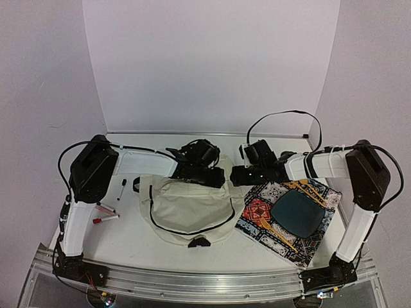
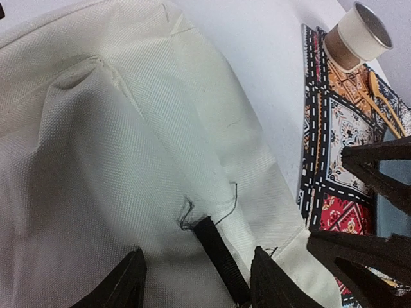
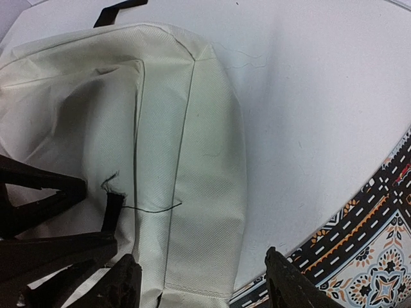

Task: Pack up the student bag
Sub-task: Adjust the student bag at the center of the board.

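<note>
The student bag [image 1: 189, 208] is cream fabric and lies flat in the middle of the table with a black zipper line across it. My left gripper [image 1: 215, 177] hovers over its far right corner. In the left wrist view [image 2: 199, 282] the jaws stand open over the cream fabric [image 2: 96, 160], with a short black strap [image 2: 218, 253] between the fingertips, close to the right one. My right gripper [image 1: 239, 176] faces it from the right. It is open and empty [image 3: 205, 285] above the bag's edge [image 3: 199, 160], with the same strap [image 3: 113, 208] to its left.
A patterned placemat [image 1: 257, 215] lies right of the bag with a dark teal plate [image 1: 297, 213] and wooden cutlery [image 1: 308, 191]. A paper cup [image 2: 358, 35] stands on the mat's far end. Markers [image 1: 106, 215] and a pen [image 1: 121, 189] lie at the left.
</note>
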`<state>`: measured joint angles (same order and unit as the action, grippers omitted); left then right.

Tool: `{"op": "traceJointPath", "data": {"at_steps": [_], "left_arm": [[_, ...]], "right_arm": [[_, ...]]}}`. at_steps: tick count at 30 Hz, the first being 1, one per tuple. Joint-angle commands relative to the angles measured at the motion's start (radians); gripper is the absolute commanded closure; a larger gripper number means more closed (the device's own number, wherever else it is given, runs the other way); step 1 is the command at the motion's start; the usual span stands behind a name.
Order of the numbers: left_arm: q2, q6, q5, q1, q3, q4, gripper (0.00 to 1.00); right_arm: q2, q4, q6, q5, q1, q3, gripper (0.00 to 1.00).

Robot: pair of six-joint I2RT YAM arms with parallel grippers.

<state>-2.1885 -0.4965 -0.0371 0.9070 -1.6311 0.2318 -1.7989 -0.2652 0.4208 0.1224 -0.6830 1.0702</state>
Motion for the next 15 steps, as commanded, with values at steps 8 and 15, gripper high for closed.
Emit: {"op": "traceJointPath", "data": {"at_steps": [8,15], "left_arm": [[-0.025,0.004,-0.023,0.009,-0.063,0.052,0.75],[0.065,0.001,0.015,0.009,0.040,0.048,1.00]], "right_arm": [[-0.027,-0.029,0.011,-0.030,0.002,-0.003,0.34],[-0.039,-0.074,0.033,-0.114,0.002,-0.012,0.35]]}}
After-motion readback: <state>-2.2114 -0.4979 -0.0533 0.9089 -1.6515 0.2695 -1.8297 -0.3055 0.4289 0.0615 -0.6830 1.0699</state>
